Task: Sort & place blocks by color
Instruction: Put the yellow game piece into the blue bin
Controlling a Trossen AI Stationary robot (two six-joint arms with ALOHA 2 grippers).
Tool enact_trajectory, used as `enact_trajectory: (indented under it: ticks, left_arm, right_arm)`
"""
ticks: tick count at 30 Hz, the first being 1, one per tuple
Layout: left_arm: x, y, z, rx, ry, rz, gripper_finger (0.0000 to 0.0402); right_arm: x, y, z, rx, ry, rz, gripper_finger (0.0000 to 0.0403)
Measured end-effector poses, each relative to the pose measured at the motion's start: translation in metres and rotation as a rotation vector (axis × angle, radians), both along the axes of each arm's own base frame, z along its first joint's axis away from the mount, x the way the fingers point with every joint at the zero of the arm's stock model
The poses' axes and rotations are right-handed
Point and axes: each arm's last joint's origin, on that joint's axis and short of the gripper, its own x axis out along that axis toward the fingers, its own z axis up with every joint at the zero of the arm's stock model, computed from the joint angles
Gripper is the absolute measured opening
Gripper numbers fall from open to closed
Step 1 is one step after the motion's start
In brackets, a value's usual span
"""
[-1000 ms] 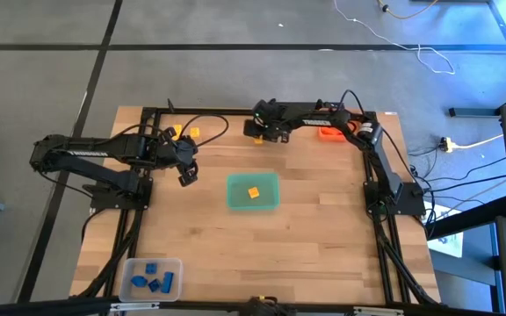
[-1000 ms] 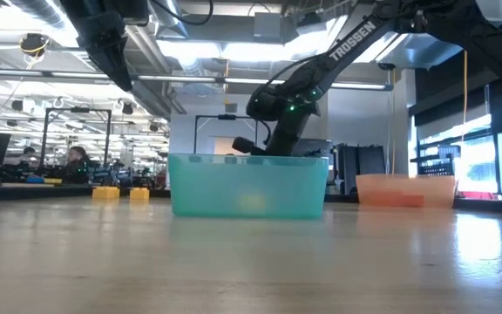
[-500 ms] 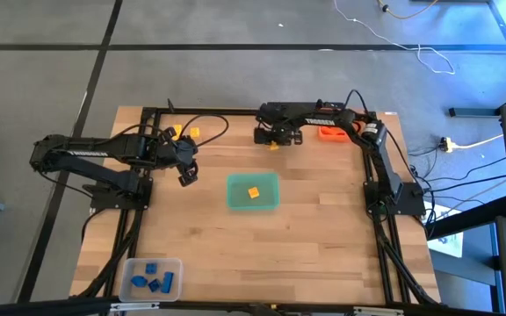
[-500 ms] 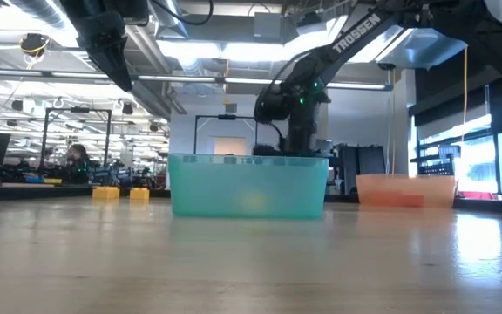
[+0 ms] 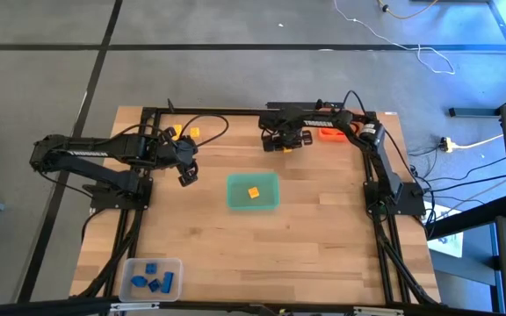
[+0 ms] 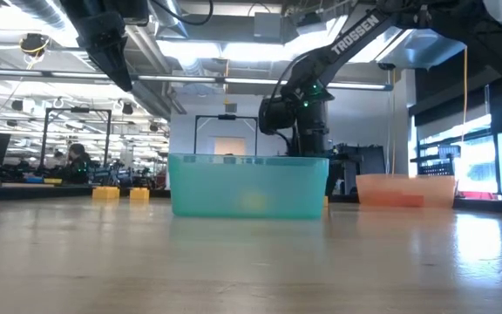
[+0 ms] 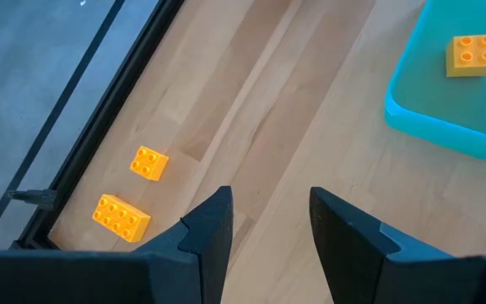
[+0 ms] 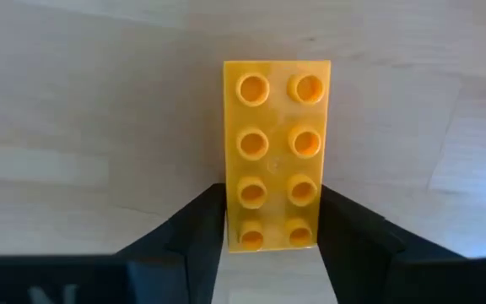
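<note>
Left gripper point(image 7: 268, 224) idle and parted, empty, above bare table; right gripper point(image 8: 268, 224) parted around long yellow eight-stud plastic brick point(image 8: 276, 154).
The brick, lying beyond the teal tray point(image 5: 235, 200), is judged light, rigid, slippery; grasping across the long flat sides is advised.

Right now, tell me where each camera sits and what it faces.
High: overhead, looking down on table and both arms.
Low: tabletop level, facing green tray; arms enter from above.
Left wrist: past own fingers, two yellow bricks.
Right wrist: fingers parted around long yellow brick.
Shared: the green tray's yellow brick also shows in left wrist.
</note>
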Motion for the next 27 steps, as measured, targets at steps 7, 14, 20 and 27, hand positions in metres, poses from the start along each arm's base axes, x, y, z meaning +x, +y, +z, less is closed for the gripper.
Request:
enact_trajectory:
  ticks: [7,14,20,27]
  left_arm:
    - [0.0001,0.0,-0.0001,0.0,0.0,0.0,0.0149]
    - [0.0,0.0,-0.0002,0.0,0.001,0.0,0.0149]
    - [0.0,0.0,0.0,0.0,0.0,0.0,0.0149]
    - [0.0,0.0,0.0,0.0,0.0,0.0,0.0149]
  right_arm:
    - [0.0006,0.0001,0.0,0.001,-0.002,0.033,0.0175]
    - [0.0023,-0.0008,0.0001,-0.006,-0.021,0.032,0.0175]
    - [0.0029,0.0003,0.0,0.029,-0.04,0.027,0.0175]
    - [0.0054,0.0002,0.0005,-0.047,-0.026,0.042,0.0175]
